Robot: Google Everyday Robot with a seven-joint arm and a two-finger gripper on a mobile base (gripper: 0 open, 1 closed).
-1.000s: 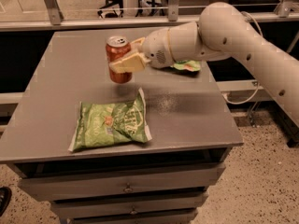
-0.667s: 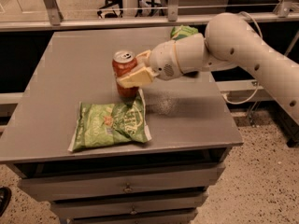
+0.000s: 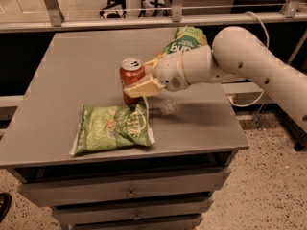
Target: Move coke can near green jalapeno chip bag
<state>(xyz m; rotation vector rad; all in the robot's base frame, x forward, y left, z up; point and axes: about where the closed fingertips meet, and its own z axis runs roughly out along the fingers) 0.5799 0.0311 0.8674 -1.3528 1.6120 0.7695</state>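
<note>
The red coke can [image 3: 129,75] with a silver top stands upright, its base at the far right corner of the light green jalapeno chip bag [image 3: 112,129]. The bag lies flat at the front of the grey table [image 3: 72,75]. My gripper [image 3: 140,83] reaches in from the right on the white arm and is shut on the coke can, with a cream finger [image 3: 144,88] across the can's front. The can's lower right side is hidden behind that finger.
A darker green puffy bag with white lettering [image 3: 184,41] lies at the back right of the table, partly behind my arm [image 3: 240,56]. The table's front edge and drawers [image 3: 129,193] are below. A rail [image 3: 144,20] runs behind the table.
My gripper has carried the coke can toward the front and down, from above the table's middle to the far right corner of the light green chip bag.
</note>
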